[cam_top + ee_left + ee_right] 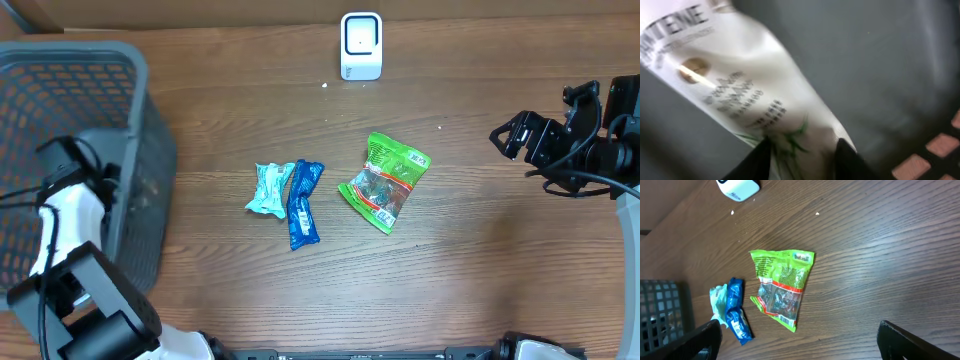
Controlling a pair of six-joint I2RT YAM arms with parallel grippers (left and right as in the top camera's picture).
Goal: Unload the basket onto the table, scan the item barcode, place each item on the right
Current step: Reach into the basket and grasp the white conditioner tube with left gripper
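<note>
Between the left fingers (757, 162), seen in the left wrist view, sits the lower end of a white packet (740, 90) with dark print and a green leaf sketch. One dark finger stands at each side of it, narrowly spaced. The picture is blurred, so I cannot tell whether they clamp the packet or merely flank it. Grey basket (60, 50) wall fills the space behind it. From overhead, the left arm reaches down into this basket at the desk's (480, 280) left edge, and the packet is hidden there.

Near the right edge, the right fingers (705, 337) stand spread wide with nothing between them, over bare wood. Well apart from them, toward the middle of the desk, lies a green bag (385, 182). Further toward the left edge lie a blue wrapper (303, 203) and a teal wrapper (270, 188), touching side by side. A white scanner (361, 45) stands upright at the middle of the far edge, apart from all three.
</note>
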